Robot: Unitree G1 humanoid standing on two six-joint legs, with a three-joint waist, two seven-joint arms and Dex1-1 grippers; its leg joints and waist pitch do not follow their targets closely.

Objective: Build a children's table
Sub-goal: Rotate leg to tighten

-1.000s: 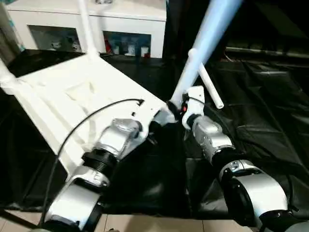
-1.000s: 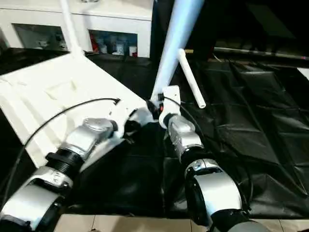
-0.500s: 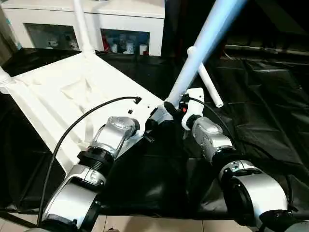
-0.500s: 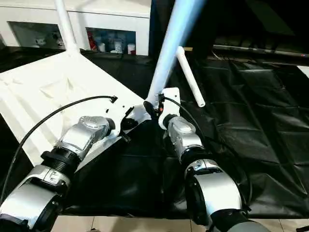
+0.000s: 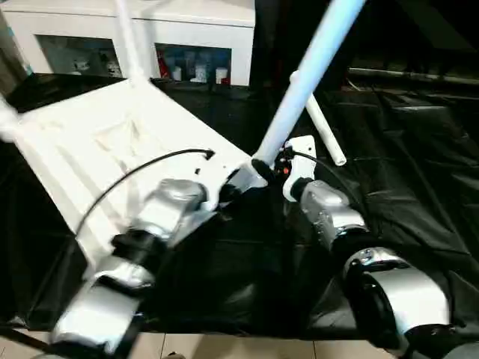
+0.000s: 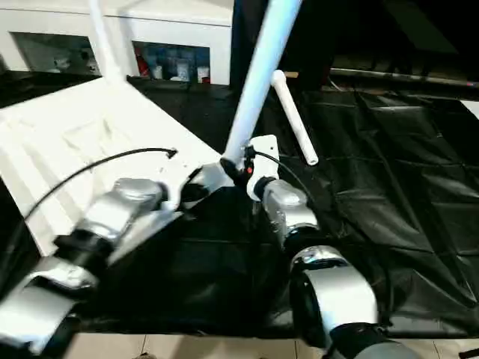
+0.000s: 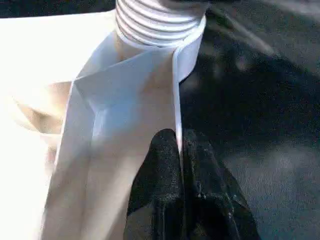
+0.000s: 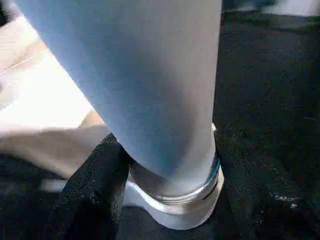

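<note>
The children's table top [image 5: 97,142] lies upside down and tilted on a black sheet, ribbed underside up. A white leg [image 5: 307,75] rises slanted from its near corner socket [image 7: 160,20]. My right gripper [image 8: 170,170] is shut on this leg just above the threaded base, with one black finger [image 8: 90,200] on each side. My left gripper [image 7: 180,142] is shut on the thin rim of the table top next to that socket. Another leg [image 5: 127,37] stands in the far corner. At the left corner there is one more leg [image 5: 6,120]. A loose leg [image 5: 323,131] lies on the sheet behind my right gripper.
A white cabinet [image 5: 187,30] with glass doors stands at the back. The crinkled black sheet [image 5: 404,172] covers the work table to the right and in front. A black cable [image 5: 135,172] arcs over my left forearm.
My left forearm has swung lower and to the left, while its gripper stays on the rim at the corner. The right gripper keeps its hold on the leg.
</note>
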